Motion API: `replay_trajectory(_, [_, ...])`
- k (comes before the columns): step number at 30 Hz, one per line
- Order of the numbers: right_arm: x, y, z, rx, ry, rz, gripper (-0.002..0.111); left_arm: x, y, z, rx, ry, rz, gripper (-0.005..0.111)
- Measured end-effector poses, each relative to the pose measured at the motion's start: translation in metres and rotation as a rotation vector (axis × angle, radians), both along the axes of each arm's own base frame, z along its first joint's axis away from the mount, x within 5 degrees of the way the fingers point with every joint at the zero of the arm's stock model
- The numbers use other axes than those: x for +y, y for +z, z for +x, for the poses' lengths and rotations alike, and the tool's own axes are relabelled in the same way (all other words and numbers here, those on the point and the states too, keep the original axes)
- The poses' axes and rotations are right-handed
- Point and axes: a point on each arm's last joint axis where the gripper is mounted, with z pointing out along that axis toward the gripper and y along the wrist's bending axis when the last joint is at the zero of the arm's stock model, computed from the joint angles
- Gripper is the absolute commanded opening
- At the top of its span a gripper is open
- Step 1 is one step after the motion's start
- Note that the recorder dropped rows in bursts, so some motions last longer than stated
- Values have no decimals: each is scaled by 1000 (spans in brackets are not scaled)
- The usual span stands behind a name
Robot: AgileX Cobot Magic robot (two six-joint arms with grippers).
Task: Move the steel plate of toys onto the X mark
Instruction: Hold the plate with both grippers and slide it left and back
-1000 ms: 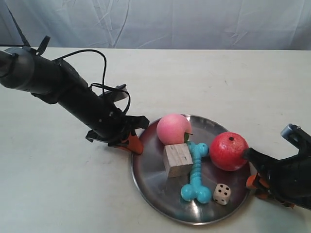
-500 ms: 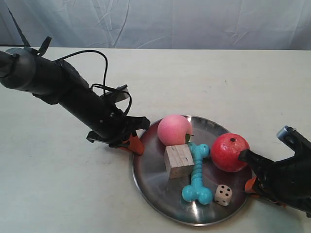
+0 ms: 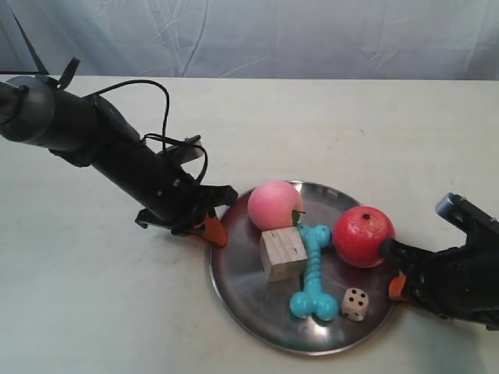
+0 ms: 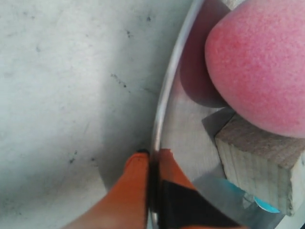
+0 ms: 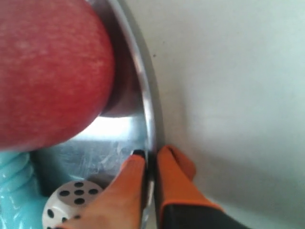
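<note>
Grip's on, I reckon: left gripper (image 4: 151, 157) pinches narrow on the rim of the steel plate (image 3: 249, 300) at ten o'clock, right gripper (image 5: 150, 155) at three, toys (image 3: 312, 265) aboard at the table's five o'clock, and next calls for a level, matched carry to the unseen X mark.

The left arm (image 3: 125, 167) slants down low. Its left gripper (image 4: 152, 155) is pinched tight on the rim of the steel plate (image 3: 249, 292) — 1 orange finger inside, 1 outside. The right arm (image 3: 460, 276) lies low too, its right gripper (image 5: 151, 155) clamped likewise on the opposite rim.
</note>
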Motion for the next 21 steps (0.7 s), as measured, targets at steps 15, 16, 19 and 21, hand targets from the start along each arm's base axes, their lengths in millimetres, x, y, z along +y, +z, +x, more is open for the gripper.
replay_trajectory(15, [-1,19,28,-85,21,-8,-1,1,13,14,-17,-16,33,0])
replay_trajectory(16, [-1,21,31,-87,27,-8,-1,1,15,16,-19,-20,38,0])
replay_trajectory(19, [-1,28,40,-97,48,-9,-1,2,20,21,-27,-26,47,0])
replay_trajectory(21, [0,32,47,-104,68,-5,-1,2,24,25,-40,-36,57,0])
